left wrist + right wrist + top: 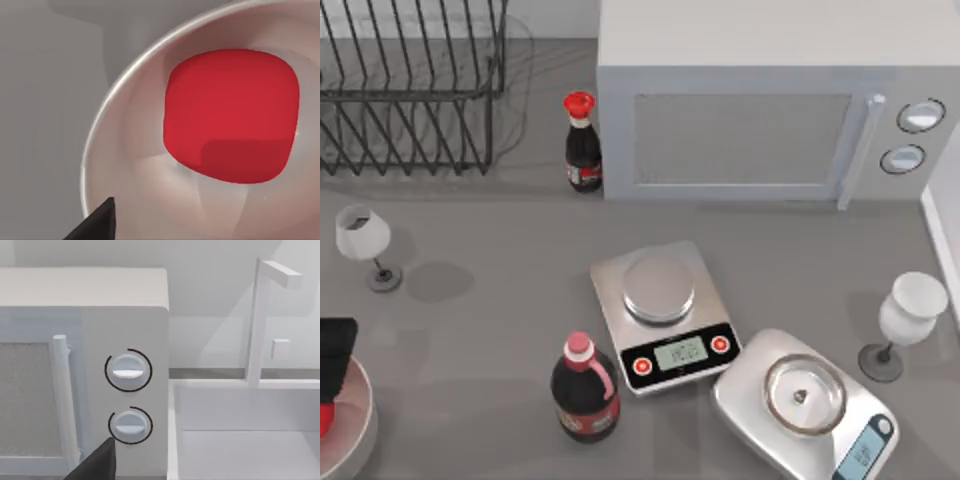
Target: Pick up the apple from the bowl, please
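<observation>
The left gripper [332, 360] hangs over the bowl [360, 430] at the lower-left corner of the table, directly above the apple [231, 115], which sits inside the bowl against its far wall in the left wrist view. One dark fingertip [97, 222] shows over the bowl's rim; how far the jaws are parted cannot be told, and nothing appears held. The risk, by this reading: the fruit is smooth and rounded and lies close to the wall, so a finger coming down on that side could strike the rim, tip the bowl, or squeeze the apple sideways out of the grip.

Beyond the bowl stand a cola bottle [585, 390] and a kitchen scale [663, 315], with a second scale [807, 408] beside it. A wine glass [365, 243] stands near the bowl and could be clipped by a wide lift. Farther back are a soy-sauce bottle [582, 145], a dish rack [410, 85] and a microwave [760, 110], which the parked right arm's wrist camera faces.
</observation>
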Tool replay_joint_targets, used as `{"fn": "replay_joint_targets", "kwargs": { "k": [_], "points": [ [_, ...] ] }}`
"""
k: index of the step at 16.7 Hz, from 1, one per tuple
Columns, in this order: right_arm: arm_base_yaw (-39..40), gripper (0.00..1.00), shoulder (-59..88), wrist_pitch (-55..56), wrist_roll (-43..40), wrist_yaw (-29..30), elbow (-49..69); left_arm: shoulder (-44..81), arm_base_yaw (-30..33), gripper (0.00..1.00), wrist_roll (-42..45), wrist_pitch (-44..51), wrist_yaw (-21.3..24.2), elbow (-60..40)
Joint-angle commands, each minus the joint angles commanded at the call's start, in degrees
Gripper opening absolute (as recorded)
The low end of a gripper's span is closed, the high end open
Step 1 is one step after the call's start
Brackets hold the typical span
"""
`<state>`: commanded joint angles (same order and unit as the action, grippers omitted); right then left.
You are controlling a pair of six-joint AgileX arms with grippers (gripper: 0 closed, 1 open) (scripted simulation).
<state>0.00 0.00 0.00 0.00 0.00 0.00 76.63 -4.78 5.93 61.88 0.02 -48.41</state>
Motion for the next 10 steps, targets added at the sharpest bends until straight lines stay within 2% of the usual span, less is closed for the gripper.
{"fn": "replay_joint_targets", "kwargs": {
  "k": [3,10],
  "points": [
    [0.0,1.0,0.0,0.0,0.0,0.0,0.0,2.8,-0.1,1.0,0.1,-5.7,0.0,3.3],
    [0.0,1.0,0.0,0.0,0.0,0.0,0.0,11.8,-0.5,1.0,0.5,-26.6,0.0,13.9]
  ]
}}
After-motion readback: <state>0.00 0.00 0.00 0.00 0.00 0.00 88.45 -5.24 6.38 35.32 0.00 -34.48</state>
